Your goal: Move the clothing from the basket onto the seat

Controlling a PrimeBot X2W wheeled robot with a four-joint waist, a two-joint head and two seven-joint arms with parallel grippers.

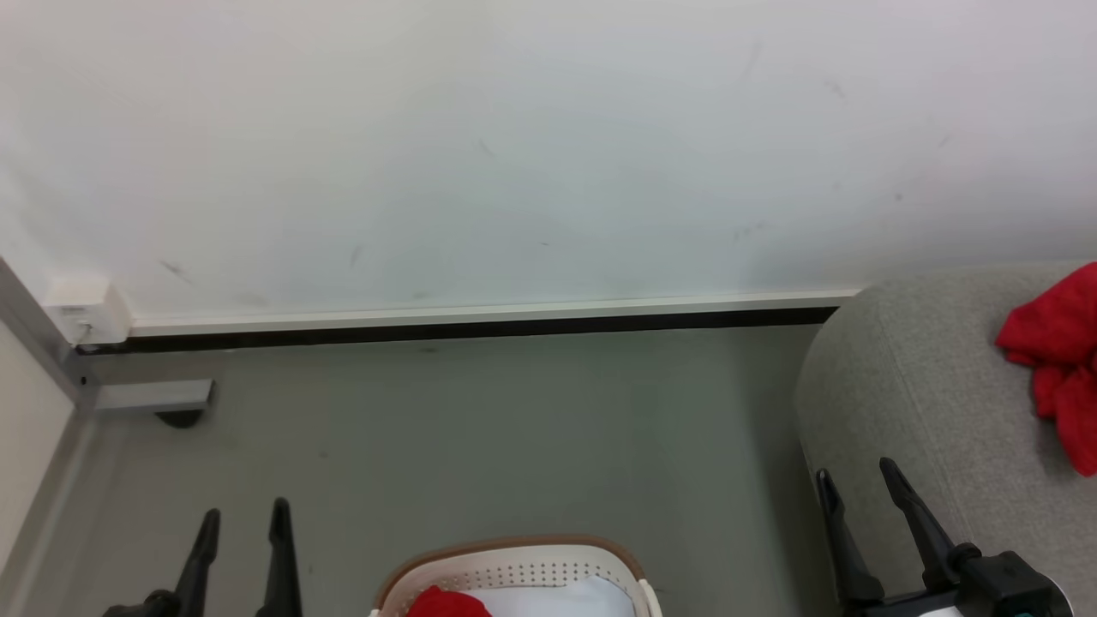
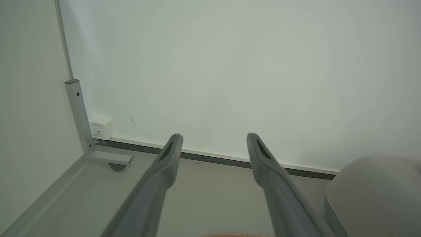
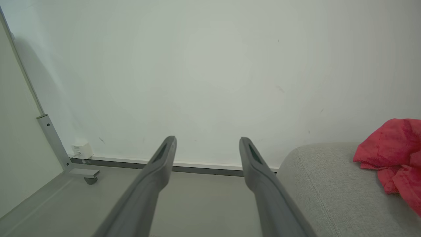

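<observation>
The cream basket (image 1: 514, 570) with its brown rim stands on the floor at the bottom middle of the head view, and a sliver of that rim (image 2: 236, 234) shows in the left wrist view. Inside it lies red clothing (image 1: 446, 603) beside white fabric. More red clothing (image 1: 1058, 360) (image 3: 391, 154) lies on the grey seat (image 1: 908, 394) (image 3: 329, 184) (image 2: 371, 194) at the right. My left gripper (image 1: 244, 512) (image 2: 213, 136) is open and empty, left of the basket. My right gripper (image 1: 855, 471) (image 3: 207, 140) is open and empty in front of the seat's near edge.
A white wall with a dark baseboard (image 1: 480, 327) runs across the back. A metal post with a foot and caster (image 1: 154, 398) and a small white box (image 1: 81, 308) occupy the left corner. Bare grey floor (image 1: 514, 428) lies between the basket and the wall.
</observation>
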